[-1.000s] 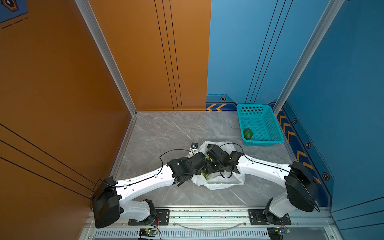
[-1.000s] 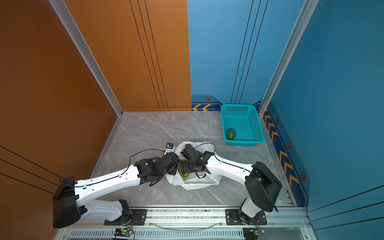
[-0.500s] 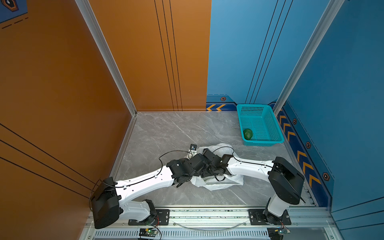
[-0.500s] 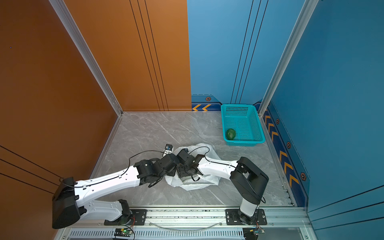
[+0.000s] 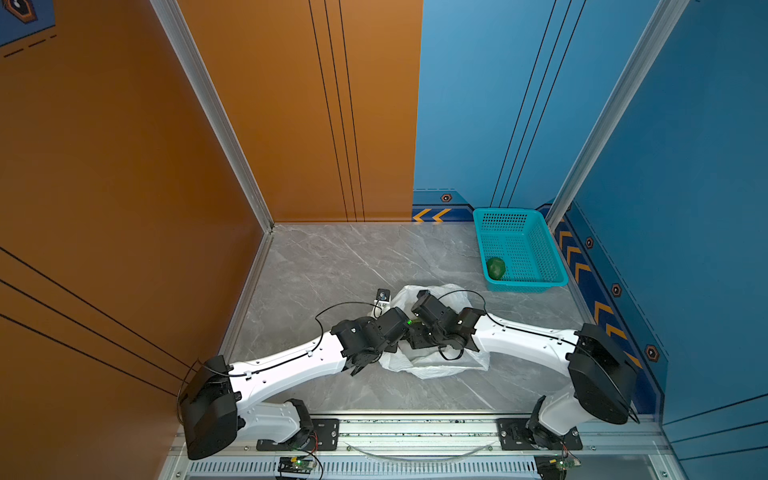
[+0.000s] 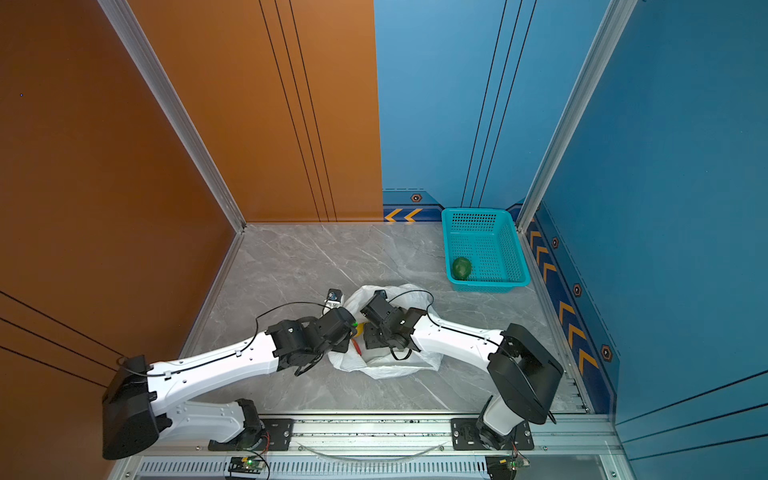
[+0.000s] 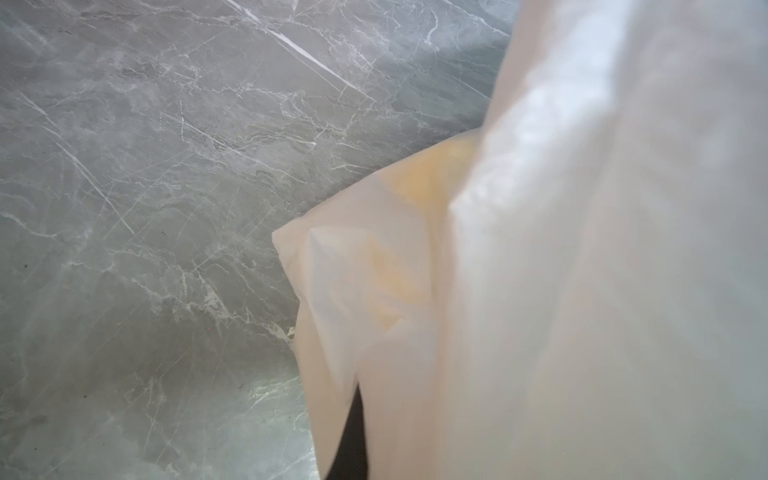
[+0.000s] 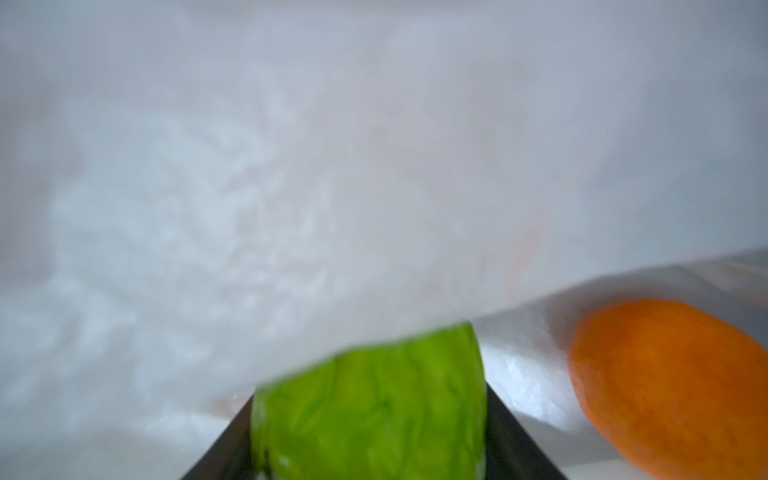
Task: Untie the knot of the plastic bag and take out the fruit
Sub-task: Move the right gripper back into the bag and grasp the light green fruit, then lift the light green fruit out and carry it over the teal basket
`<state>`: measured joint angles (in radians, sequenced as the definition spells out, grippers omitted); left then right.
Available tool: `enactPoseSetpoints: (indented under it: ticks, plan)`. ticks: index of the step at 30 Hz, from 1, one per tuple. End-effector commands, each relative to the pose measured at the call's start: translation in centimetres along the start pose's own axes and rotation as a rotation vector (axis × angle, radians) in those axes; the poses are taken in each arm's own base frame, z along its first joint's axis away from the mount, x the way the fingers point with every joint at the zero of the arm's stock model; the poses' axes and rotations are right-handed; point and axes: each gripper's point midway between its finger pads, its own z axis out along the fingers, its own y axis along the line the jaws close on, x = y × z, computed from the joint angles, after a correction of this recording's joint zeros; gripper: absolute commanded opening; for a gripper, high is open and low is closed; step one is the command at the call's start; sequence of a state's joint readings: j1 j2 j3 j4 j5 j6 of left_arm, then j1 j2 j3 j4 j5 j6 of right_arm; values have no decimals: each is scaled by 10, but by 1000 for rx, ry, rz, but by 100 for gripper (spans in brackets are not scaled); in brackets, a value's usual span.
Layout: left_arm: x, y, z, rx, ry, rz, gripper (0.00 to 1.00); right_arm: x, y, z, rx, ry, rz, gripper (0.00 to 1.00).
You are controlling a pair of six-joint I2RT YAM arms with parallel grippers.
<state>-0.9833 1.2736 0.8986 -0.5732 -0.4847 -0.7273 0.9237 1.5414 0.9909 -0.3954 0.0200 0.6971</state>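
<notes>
The white plastic bag [image 5: 434, 365] [image 6: 386, 365] lies crumpled on the grey floor, and both grippers are at its mouth. No knot shows. My right gripper [image 8: 370, 451] is inside the bag, its black fingers [image 8: 515, 449] pressed on either side of a bright green scaly fruit [image 8: 370, 407]. An orange fruit [image 8: 673, 382] lies beside it on the bag film. My left gripper [image 5: 401, 338] is shut on the bag's film [image 7: 540, 291]; one black finger [image 7: 349, 440] shows under it. A yellow fruit [image 7: 428, 174] glows through the plastic.
A teal perforated basket [image 5: 528, 286] [image 6: 490, 286] stands at the back right against the blue wall, with a dark green fruit [image 5: 496, 268] [image 6: 461, 268] in its near left corner. Orange wall on the left, arm bases along the front rail.
The right gripper has narrowed onto the green fruit. The right arm's elbow swung in towards the bag and back out to the right. The left arm has held still.
</notes>
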Motion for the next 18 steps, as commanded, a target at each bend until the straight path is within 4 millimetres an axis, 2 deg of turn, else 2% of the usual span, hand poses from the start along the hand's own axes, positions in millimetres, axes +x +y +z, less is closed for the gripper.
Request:
enactPoseSetpoints:
  ticks: [1, 10, 15, 18]
  plan:
    - [4, 9, -2, -11, 14, -25, 0, 6, -9, -15, 3, 1, 17, 47]
    - [-11, 6, -6, 17, -11, -47, 0, 2, -11, -63, -39, -65, 15, 46]
    - [-14, 3, -6, 27, -15, -44, 0, -12, -1, -98, -96, -118, 15, 46]
    - [-15, 3, -6, 29, -17, -47, 0, -27, 6, -122, -132, -149, 17, 46]
